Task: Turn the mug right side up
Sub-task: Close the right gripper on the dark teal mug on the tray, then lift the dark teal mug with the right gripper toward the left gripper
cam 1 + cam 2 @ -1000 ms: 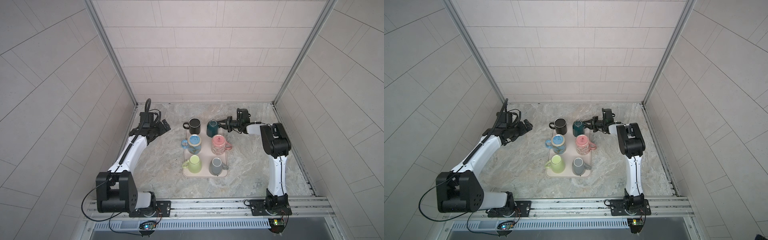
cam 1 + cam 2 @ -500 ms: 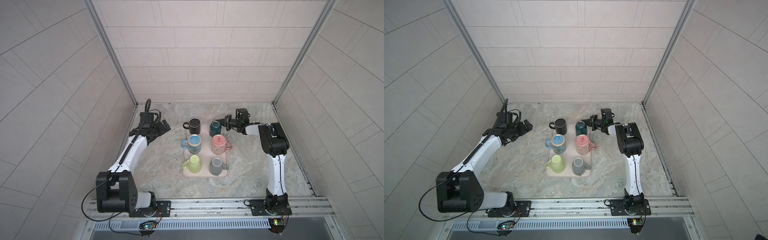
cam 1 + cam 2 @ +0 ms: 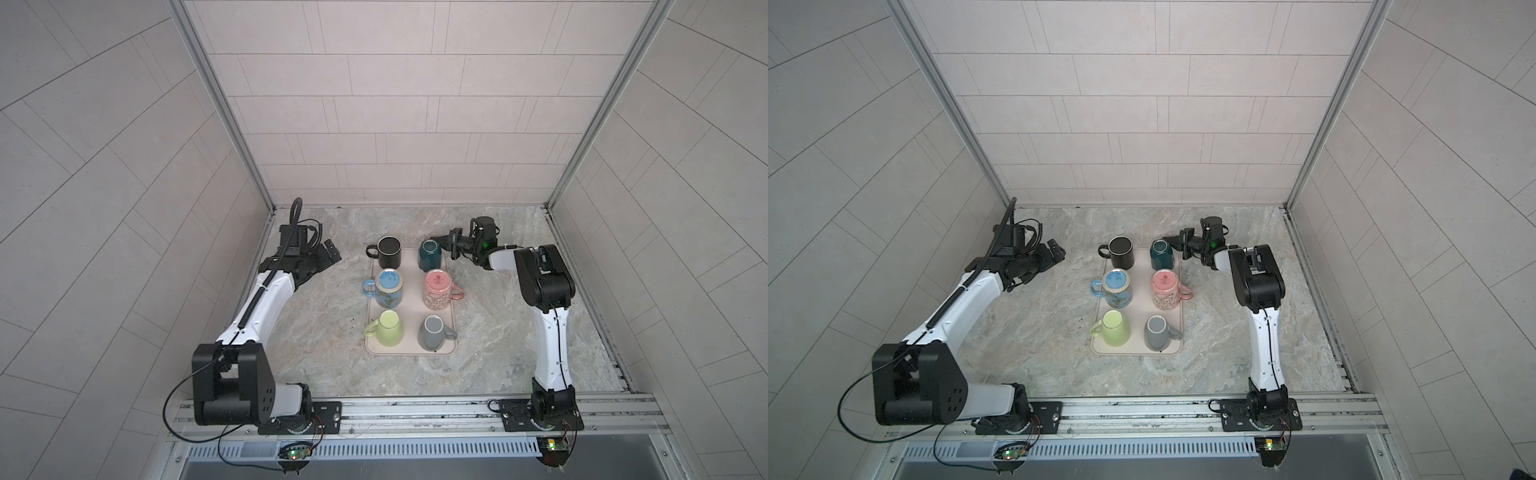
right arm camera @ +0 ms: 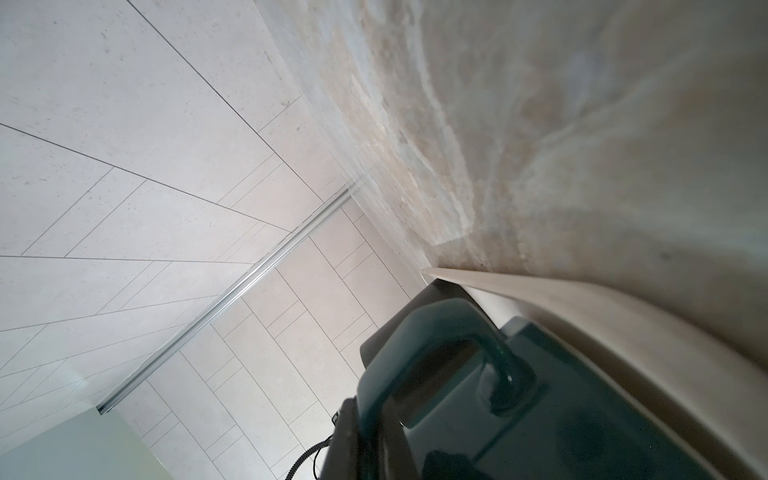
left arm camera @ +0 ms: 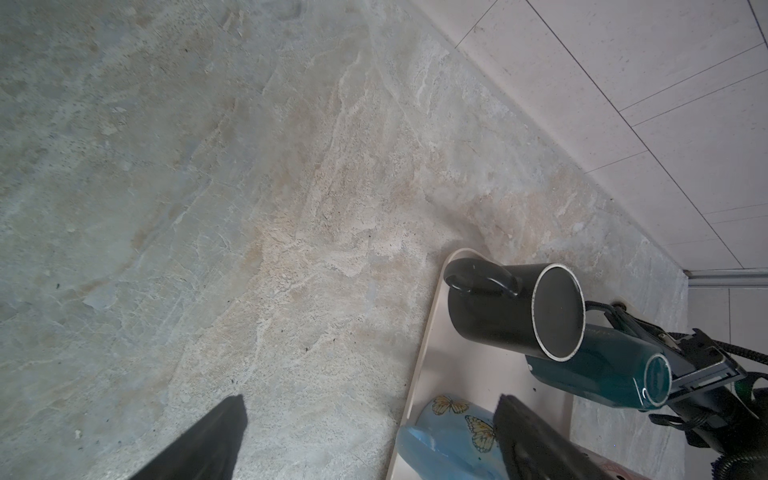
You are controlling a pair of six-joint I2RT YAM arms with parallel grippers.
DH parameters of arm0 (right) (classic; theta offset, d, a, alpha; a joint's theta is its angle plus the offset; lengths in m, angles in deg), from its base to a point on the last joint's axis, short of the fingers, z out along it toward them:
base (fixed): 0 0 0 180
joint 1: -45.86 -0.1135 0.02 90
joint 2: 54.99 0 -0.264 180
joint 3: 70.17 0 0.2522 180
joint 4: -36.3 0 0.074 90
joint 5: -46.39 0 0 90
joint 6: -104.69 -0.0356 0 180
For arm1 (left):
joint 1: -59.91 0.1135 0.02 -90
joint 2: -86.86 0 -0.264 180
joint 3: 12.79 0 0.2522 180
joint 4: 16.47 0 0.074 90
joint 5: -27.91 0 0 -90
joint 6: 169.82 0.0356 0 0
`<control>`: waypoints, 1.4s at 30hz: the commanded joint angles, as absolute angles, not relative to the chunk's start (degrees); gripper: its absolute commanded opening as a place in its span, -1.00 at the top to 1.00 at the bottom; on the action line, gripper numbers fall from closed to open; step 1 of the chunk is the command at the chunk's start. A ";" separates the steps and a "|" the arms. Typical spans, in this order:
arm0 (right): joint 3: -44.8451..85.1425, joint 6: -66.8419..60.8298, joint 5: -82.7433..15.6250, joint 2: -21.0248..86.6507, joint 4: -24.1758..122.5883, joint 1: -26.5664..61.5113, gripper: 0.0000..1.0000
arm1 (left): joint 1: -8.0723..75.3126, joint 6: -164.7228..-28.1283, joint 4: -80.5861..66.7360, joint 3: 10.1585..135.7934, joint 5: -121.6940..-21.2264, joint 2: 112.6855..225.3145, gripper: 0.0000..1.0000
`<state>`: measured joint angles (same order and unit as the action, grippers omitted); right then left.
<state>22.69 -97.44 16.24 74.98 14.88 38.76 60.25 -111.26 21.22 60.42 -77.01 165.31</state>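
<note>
The teal mug [image 3: 432, 254] [image 3: 1162, 254] stands upside down at the back right corner of the beige tray [image 3: 407, 351], its handle pointing right. My right gripper [image 3: 451, 245] [image 3: 1179, 245] reaches in from the right, level with the mug. The right wrist view shows this gripper [image 4: 374, 432] shut on the teal handle [image 4: 436, 353]. My left gripper [image 3: 328, 253] [image 5: 372, 409] hangs open over the bare table left of the tray, holding nothing. The teal mug [image 5: 602, 374] also shows in the left wrist view, behind the black mug.
Several other mugs share the tray: an upside-down black mug [image 3: 389, 252], a blue butterfly mug [image 3: 388, 286], a pink mug [image 3: 438, 289], a green mug [image 3: 388, 334] and a grey mug [image 3: 432, 338]. Tiled walls enclose the marble table [image 3: 316, 332] at back and sides.
My right gripper has closed its jaws on the teal mug's handle. The left arm has not moved.
</note>
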 commanded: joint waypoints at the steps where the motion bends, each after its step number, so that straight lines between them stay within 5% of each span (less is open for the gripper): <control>1: 25.55 -101.06 14.95 74.81 10.08 38.67 1.00 | 60.29 -110.41 22.47 60.49 -76.15 165.78 -1.00; 22: 35.19 -82.61 15.54 69.45 21.77 38.02 1.00 | 60.24 -110.24 23.45 67.00 -81.68 168.00 -0.95; 32: 45.47 -45.94 12.69 63.24 58.35 36.99 1.00 | 60.32 -109.72 24.95 75.73 -83.66 168.03 -0.93; 42: 57.11 -9.04 -5.81 57.51 87.92 30.43 1.00 | 60.10 -114.60 18.43 78.62 -90.22 168.99 -0.86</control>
<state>54.90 -23.89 0.09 62.26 79.36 33.23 60.25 -112.77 22.00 75.80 -86.80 168.50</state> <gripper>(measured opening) 0.062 0.936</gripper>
